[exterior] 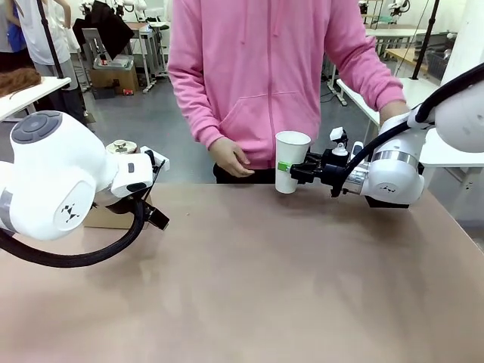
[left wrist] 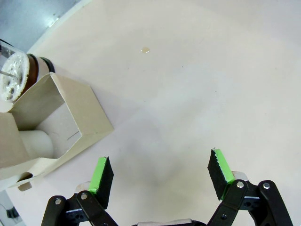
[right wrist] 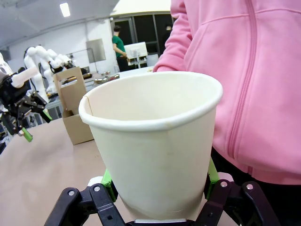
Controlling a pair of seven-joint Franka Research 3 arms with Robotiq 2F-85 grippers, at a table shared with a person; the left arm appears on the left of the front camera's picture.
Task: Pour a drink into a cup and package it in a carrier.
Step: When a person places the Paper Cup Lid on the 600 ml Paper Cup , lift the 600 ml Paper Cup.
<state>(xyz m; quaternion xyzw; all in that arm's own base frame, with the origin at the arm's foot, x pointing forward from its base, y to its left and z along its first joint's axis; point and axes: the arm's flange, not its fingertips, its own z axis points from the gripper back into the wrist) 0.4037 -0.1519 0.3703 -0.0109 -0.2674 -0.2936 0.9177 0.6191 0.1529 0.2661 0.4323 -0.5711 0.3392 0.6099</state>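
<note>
While the right pincer (exterior: 293, 168) is clamped on the plain white tapered paper cup (exterior: 290, 155), open-topped and upright at 1 o'clock of the worktop (exterior: 265, 287), the left pincer (left wrist: 160, 172) gapes wide and empty above bare worktop. At its 10 o'clock: brown cardboard carrier (left wrist: 70, 113), with the glass press pot (left wrist: 16, 77) beside the far corner. At 9 o'clock of the cup, near it: person's hand (exterior: 231, 159).

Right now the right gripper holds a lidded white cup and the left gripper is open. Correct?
No: the cup in the right gripper has no lid; the right wrist view shows its open top. The left gripper is open.
</note>
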